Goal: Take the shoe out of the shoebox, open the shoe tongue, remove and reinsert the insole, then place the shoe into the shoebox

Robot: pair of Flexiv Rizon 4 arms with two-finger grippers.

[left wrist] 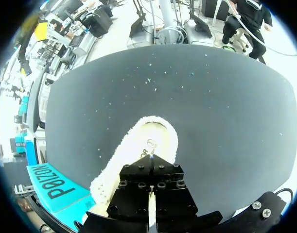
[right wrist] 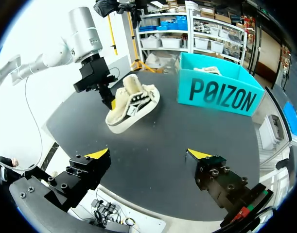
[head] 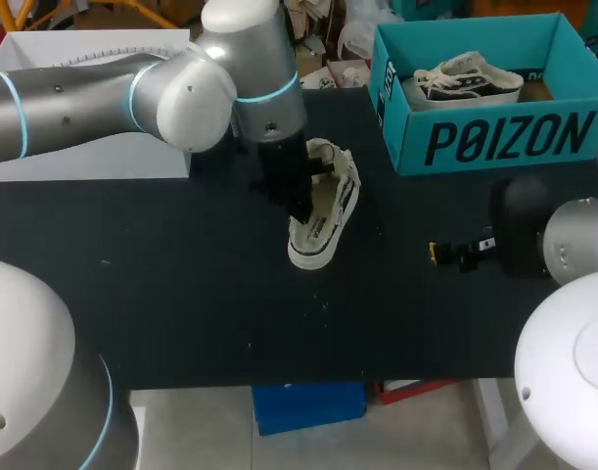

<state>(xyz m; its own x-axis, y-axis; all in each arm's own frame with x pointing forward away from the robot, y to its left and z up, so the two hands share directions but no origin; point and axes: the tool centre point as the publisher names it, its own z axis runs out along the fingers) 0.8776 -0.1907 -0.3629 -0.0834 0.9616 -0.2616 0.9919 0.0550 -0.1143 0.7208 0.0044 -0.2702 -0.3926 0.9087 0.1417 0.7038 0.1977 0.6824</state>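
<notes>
Left gripper (head: pixel 302 210) looks shut inside the shoe (head: pixel 333 211), tilted on the table (head: pixel 181 294) near the box (head: pixel 504 142), right gripper (right wrist: pixel 148 154) spread wide; steady it, then ease the tongue open, I'd say.

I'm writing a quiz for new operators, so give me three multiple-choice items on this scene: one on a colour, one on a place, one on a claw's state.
1. What colour is the shoebox? A red; B white; C teal.
2. Where is the shoe at the left claw? A inside the shoebox; B out on the black table; C on the floor.
3. How is the right claw? A open and empty; B shut on a shoe; C shut on the shoebox.

Answers: C, its walls are teal; B, dark tabletop shows all around that shoe; A, its yellow tips stand wide apart with nothing between them.
</notes>
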